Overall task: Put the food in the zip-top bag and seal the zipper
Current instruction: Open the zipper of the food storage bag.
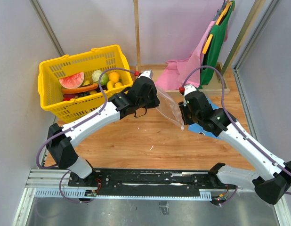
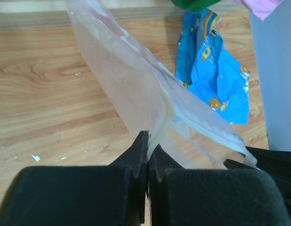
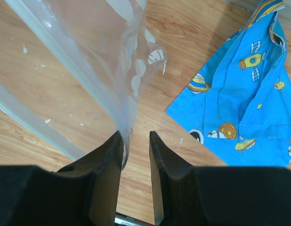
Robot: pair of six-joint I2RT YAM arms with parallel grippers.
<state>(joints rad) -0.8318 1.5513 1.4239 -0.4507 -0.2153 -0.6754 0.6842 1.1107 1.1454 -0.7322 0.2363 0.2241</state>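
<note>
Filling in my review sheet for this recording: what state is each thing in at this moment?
Zip-top bag: lifted above the table, no food seen inside.
Left pincer: shut on the bag's edge.
Right pincer: open, bag film against one finger.
Yellow basket: upright on the table.
Food: all in the basket.
Blue cloth: lying rumpled on the table.

The left arm [image 1: 91, 120] and right arm [image 1: 246, 143] have white links and black joints. The left gripper [image 2: 148, 143] and right gripper [image 3: 136, 136] are black; behind each loops a purple cable [image 1: 101, 80].
</note>
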